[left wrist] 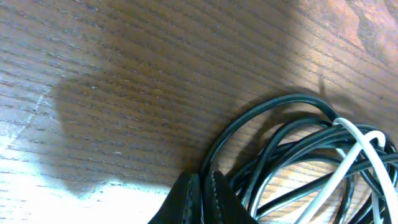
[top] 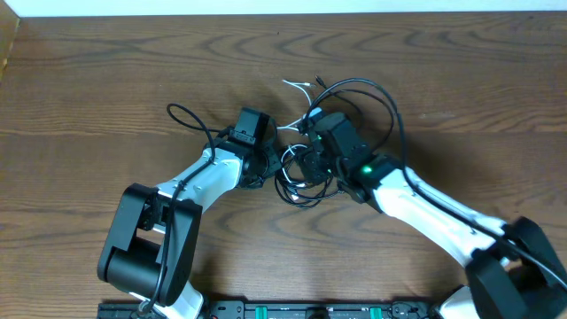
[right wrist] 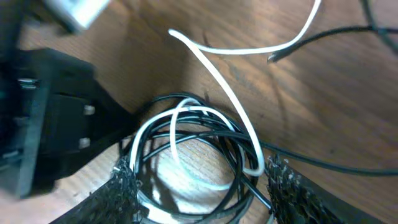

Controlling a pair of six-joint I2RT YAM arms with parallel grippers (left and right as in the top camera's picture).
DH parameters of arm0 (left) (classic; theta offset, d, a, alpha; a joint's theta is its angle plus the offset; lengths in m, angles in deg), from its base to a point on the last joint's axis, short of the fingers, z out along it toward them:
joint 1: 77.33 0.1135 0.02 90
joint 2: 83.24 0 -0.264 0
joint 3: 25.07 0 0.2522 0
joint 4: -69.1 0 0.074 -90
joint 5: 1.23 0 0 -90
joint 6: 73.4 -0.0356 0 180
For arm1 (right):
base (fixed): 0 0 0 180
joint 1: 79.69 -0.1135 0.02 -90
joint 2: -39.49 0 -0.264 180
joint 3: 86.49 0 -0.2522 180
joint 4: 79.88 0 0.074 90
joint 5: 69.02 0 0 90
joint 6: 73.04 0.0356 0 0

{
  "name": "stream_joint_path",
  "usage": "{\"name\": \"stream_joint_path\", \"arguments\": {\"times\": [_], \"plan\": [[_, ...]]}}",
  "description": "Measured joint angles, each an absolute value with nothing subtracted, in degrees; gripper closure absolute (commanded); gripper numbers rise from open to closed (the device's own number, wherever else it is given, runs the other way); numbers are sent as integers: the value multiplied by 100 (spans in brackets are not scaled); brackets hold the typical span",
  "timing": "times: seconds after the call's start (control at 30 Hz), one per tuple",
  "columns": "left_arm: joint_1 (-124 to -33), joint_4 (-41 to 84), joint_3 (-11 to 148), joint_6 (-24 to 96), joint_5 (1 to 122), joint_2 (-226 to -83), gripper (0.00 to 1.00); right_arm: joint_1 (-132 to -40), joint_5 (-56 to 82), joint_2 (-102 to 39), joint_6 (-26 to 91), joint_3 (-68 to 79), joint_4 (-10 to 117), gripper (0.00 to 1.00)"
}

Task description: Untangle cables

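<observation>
Tangled cables (top: 298, 177): a heap mid-table, between the two arms.
Right gripper (right wrist: 200, 177): open wide, one finger on each side of the heap.
Left gripper (left wrist: 203, 190): pinched shut at the heap's left edge; I cannot tell if it holds a cord.
Nearer arm: the right.
White cord (right wrist: 214, 76): its long tail runs away from the heap.
Writing: none to read.

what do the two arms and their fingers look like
Both arms have white shells with black joints and bulky black bases: left arm, right arm. A black cable runs along each. A green light glows near the right wrist. The right fingers wear rough black mesh-like pads; the left fingers are smooth black.
</observation>
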State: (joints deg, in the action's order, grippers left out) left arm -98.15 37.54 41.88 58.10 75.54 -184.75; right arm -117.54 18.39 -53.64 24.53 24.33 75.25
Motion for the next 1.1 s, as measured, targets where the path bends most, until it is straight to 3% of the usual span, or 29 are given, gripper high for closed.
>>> {"name": "stream_joint_path", "arguments": {"times": [0.3, 0.6, 0.67, 0.7, 0.77, 0.97, 1.1], "plan": [[-9815, 3769, 4188, 5810, 7556, -18475, 92, -11786, 1723, -5219, 2453, 2433, 6913, 45], [-9815, 3769, 4188, 5810, 7556, -18475, 92, -11933, 1616, -6046, 2215, 2435, 7761, 48], [-9815, 3769, 4188, 5810, 7556, -18475, 92, -11942, 1695, -6323, 2132, 2435, 8014, 62], [-9815, 3769, 4188, 5810, 7554, -18475, 92, -11948, 1764, -6439, 2066, 2435, 8104, 77], [-9815, 3769, 4188, 5810, 7554, -18475, 92, -11953, 1843, -6535, 2040, 2438, 8130, 97], [-9815, 3765, 4188, 5810, 7554, -18475, 92, -11920, 1797, -6542, 2016, 2438, 7964, 99], [-9815, 3758, 4188, 5810, 7547, -18475, 92, -11572, 737, -6400, 2110, 2440, 7787, 99]]}}
